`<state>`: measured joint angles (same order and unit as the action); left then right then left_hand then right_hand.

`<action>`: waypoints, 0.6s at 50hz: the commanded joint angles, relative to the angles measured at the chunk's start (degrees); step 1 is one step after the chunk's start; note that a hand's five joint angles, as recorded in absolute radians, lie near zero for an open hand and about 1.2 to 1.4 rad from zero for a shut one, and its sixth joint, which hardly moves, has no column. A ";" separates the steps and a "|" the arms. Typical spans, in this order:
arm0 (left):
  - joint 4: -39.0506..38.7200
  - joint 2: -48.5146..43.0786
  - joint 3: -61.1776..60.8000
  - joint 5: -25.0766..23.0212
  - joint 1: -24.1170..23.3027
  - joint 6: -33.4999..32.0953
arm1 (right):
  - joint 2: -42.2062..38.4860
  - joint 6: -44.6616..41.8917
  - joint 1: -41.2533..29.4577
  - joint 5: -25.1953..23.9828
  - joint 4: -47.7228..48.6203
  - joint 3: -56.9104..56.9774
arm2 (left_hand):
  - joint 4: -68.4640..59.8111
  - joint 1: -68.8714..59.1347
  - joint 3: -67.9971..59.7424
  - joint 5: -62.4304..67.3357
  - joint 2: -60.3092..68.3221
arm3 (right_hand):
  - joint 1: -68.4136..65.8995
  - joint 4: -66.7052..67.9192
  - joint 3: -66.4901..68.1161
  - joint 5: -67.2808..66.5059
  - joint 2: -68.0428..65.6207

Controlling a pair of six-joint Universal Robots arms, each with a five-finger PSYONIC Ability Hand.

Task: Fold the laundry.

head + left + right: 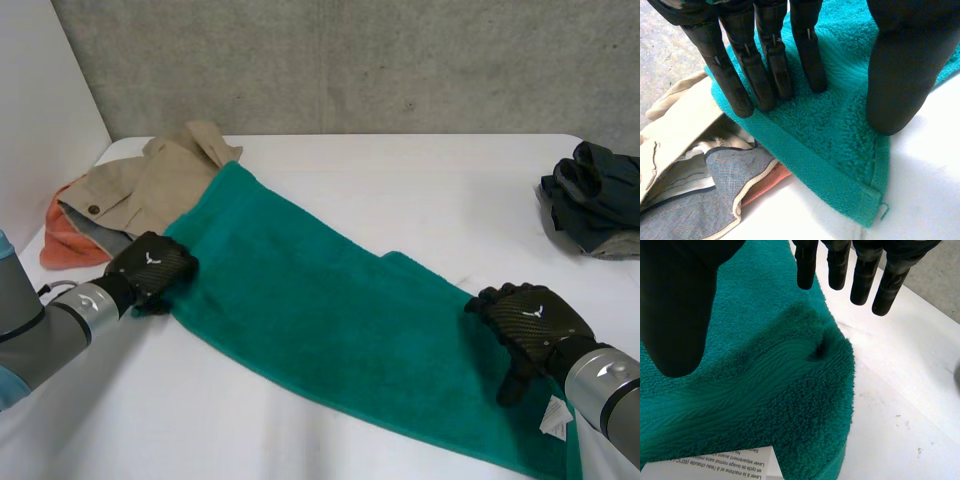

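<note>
Nearest, right hand (530,320) hangs over the near corner of the towel (320,310), fingers straight, thumb apart, touching nothing; likely poised to take that corner. Its wrist view shows print on the white label (715,467). The towel lies diagonally across the table (400,190). Further off, left hand (150,265) sits on the far corner. Its wrist view shows straight fingers and thumb pressing just inside the hem, probably pinning it. Beyond lie beige trousers (150,180), an orange cloth (65,235) and a dark pile (595,200).

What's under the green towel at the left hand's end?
The green towel lies over the edge of a beige garment, a grey cloth and an orange cloth, all poking out near the left hand. How far they run beneath the towel is covered.
</note>
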<state>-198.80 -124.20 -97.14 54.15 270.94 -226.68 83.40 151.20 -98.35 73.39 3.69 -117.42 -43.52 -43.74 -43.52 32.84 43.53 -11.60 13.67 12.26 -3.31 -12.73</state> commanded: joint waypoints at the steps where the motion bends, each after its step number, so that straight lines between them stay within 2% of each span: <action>1: -0.01 -0.77 1.17 0.08 -0.50 0.01 | -0.43 -0.12 0.00 0.00 0.00 -0.26 | -10.93 -10.71 -10.93 11.61 10.92 | 1.52 -3.59 -2.18 3.22 2.64; 7: -0.01 -1.30 1.60 0.08 -0.59 0.01 | -0.43 -0.12 0.08 0.00 0.00 -0.26 | -19.66 -19.44 -19.66 20.34 19.65 | 1.52 -3.59 -2.18 3.22 2.64; 10: -0.01 -1.48 1.78 0.34 -0.68 -0.08 | -0.43 -0.20 0.09 0.18 0.00 -0.26 | -36.12 -35.90 -36.12 36.80 36.11 | 1.35 -3.42 -2.01 3.05 2.48; 16: 0.96 2.81 0.99 5.78 -2.00 1.76 | 0.00 -0.12 0.09 0.53 -0.26 0.35 | -36.48 -36.26 -36.48 37.16 36.47 | 1.52 -3.59 -2.18 3.22 2.64; 18: 1.05 5.98 0.64 7.28 -2.61 4.21 | 0.27 0.06 0.26 0.53 -1.05 0.96 | -36.48 -36.26 -36.48 37.16 36.47 | 1.35 -3.42 -2.01 3.05 2.48; 20: 1.31 10.46 0.55 9.04 -3.40 9.92 | 0.53 0.41 0.35 0.53 -1.75 1.41 | -36.48 -36.26 -36.48 37.16 36.47 | 1.01 -3.08 -1.67 2.72 2.14; 23: 2.45 15.11 1.16 10.09 -4.45 18.60 | 0.97 -0.12 0.17 0.44 -6.58 2.28 | -36.48 -36.26 -36.48 37.16 36.47 | -0.83 -1.24 0.17 0.87 0.29; 27: 3.86 20.04 2.92 10.36 -5.60 26.87 | 1.06 -1.43 0.17 -0.52 -14.40 3.08 | -36.48 -36.26 -36.48 37.16 36.47 | -2.18 0.12 1.53 -0.48 -1.06; 30: 4.74 21.55 4.50 10.54 -5.86 30.23 | 1.32 -1.79 -0.09 -1.49 -16.26 2.55 | -36.48 -36.26 -36.48 37.16 36.47 | -2.02 -0.05 1.36 -0.31 -0.89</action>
<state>-196.07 -108.28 -95.47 64.28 266.27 -206.99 84.32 150.52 -98.15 73.52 -5.67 -114.90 -68.63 -65.34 -67.98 55.66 68.47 -11.60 13.67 12.26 -3.31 -12.74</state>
